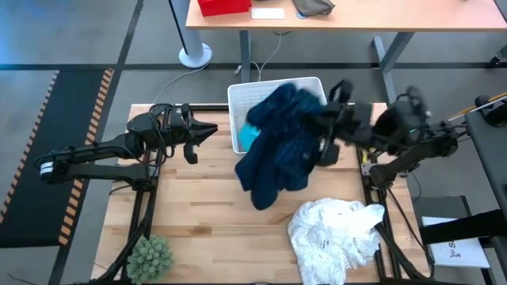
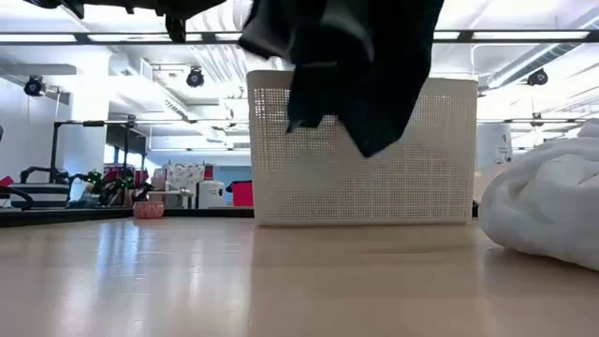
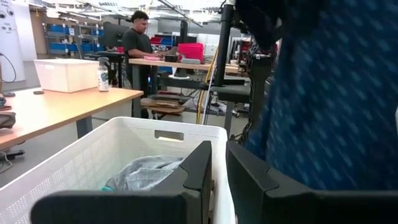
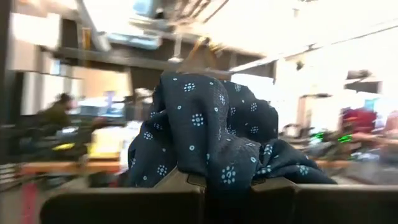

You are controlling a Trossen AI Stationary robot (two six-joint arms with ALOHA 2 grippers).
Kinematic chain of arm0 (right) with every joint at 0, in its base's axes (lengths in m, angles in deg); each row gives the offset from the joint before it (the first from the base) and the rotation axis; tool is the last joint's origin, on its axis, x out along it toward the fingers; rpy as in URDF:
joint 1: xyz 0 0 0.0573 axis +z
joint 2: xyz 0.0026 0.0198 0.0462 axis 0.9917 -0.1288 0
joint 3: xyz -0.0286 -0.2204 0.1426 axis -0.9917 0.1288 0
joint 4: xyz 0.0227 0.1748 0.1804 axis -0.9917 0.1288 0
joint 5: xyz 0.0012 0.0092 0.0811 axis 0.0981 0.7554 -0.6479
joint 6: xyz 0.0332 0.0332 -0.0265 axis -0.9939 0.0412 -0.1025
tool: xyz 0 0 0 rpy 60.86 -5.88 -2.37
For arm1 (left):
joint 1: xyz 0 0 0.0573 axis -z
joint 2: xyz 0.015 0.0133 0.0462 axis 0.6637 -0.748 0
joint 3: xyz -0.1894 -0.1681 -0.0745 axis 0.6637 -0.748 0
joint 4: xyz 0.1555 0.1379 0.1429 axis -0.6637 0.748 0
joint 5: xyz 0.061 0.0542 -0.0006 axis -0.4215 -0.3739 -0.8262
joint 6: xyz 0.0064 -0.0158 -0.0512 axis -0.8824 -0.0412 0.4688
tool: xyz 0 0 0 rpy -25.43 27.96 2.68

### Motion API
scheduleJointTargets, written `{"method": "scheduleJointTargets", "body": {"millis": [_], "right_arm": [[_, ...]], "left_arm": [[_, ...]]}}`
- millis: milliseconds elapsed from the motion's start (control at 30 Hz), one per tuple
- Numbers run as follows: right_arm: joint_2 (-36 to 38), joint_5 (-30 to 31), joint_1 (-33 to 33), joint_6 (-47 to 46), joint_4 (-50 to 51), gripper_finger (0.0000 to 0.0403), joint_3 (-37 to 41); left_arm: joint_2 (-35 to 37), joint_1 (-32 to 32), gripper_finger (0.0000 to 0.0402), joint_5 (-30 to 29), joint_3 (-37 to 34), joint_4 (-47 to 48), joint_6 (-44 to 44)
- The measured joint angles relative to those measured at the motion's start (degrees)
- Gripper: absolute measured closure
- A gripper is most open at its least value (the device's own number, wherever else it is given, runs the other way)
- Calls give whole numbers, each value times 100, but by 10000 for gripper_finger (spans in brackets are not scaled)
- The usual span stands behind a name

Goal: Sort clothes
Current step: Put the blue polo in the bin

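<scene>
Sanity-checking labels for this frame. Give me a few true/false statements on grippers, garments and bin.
1. The right gripper holds the navy patterned garment up off the table. True.
2. The left gripper grips the large white garment. False: it holds nothing and sits beside the white bin.
3. The white bin is empty. False: grey fabric and something teal lie inside.
4. The white garment lies on the table, right of the plant. True.

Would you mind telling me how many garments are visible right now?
4: navy patterned garment hanging from the right gripper; teal and grey ones in the bin; white one on the table. More may be hidden.
</scene>
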Motion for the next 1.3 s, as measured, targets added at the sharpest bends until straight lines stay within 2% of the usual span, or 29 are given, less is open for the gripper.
{"method": "scheduleJointTargets", "body": {"millis": [167, 400, 500, 667, 933, 1067, 1133, 1300], "right_arm": [[-143, 118, -204, 480, -83, 400, -870], [-769, 102, -686, 1118, 94, 400, -2382], [-1043, 96, -995, 961, 577, 400, -2975], [-1505, 71, -1604, 231, 2035, 400, -3794], [-2263, -102, -2531, -388, 3420, 400, -3885], [-2626, -1351, -3207, -1634, 4187, 400, -3883], [-2802, -1787, -3504, -2104, 4593, 400, -3883], [-3199, -2002, -3855, -2330, 5629, 400, -3881]], "left_arm": [[-4, -1, 365, 0, 0, -51, 0], [-3, 2, 365, 0, 0, -98, 2], [-2, 0, 365, 0, 0, -98, 2], [-4, 1, 365, -2, 0, -98, 3], [-4, 2, 365, 0, 0, -96, 3], [-4, 2, 365, 0, 0, -92, 4], [-2, 2, 365, 0, 0, -90, 4], [-4, 2, 365, 0, 0, -76, -7]]}}
